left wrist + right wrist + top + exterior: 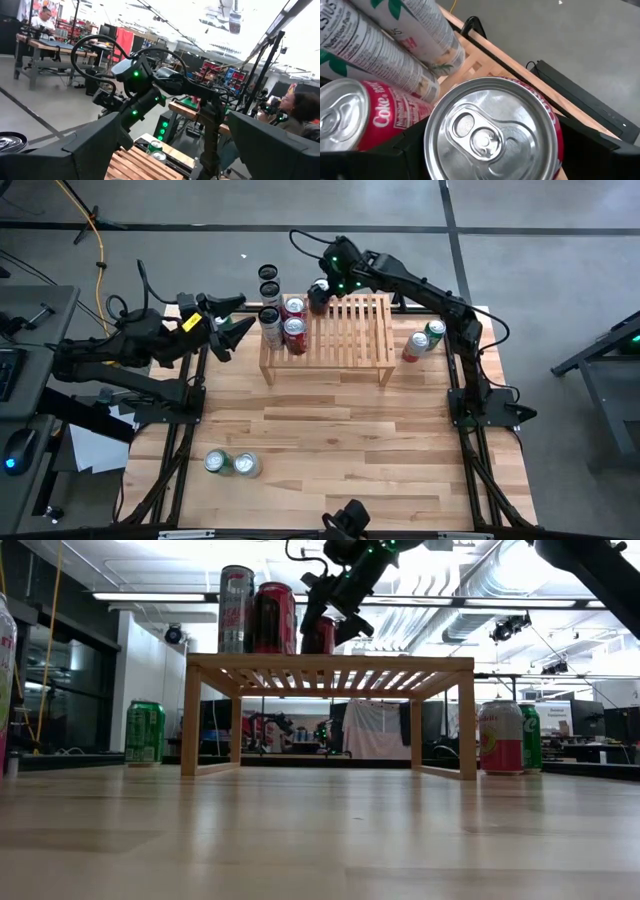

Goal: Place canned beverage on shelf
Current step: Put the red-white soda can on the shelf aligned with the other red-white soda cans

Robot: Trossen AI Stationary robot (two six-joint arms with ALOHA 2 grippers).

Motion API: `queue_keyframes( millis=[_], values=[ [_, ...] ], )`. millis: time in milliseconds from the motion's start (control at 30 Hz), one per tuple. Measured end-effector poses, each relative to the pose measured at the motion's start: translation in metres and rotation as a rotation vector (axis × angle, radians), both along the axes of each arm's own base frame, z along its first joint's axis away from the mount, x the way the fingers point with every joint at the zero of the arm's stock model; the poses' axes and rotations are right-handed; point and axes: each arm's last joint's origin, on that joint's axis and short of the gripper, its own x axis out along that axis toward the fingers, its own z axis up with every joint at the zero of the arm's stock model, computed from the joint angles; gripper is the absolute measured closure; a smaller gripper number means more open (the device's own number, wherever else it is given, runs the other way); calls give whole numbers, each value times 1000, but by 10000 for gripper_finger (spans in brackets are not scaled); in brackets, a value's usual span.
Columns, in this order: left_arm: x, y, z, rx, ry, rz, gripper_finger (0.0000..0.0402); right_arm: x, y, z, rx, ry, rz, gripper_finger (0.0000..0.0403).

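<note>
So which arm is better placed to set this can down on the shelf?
Right: its gripper is releasing a red can on the shelf. The left gripper waits open, beside it.

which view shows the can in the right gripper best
The right wrist view: the can fills the picture, its lid and tab plain between the gripper's dark fingers. The low view shows its red side under the right gripper, on the shelf. The high view partly hides it beneath the gripper. The left wrist view misses it.
</note>
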Motion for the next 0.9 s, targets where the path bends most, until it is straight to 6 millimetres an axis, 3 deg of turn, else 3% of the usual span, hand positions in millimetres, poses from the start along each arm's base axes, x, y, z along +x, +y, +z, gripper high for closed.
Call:
queue_keyframes(
  millis=[900],
  values=[
    [4, 0, -2, 2, 13, -2, 41, -2, 1, -2, -40, 52, 63, 79]
  ],
)
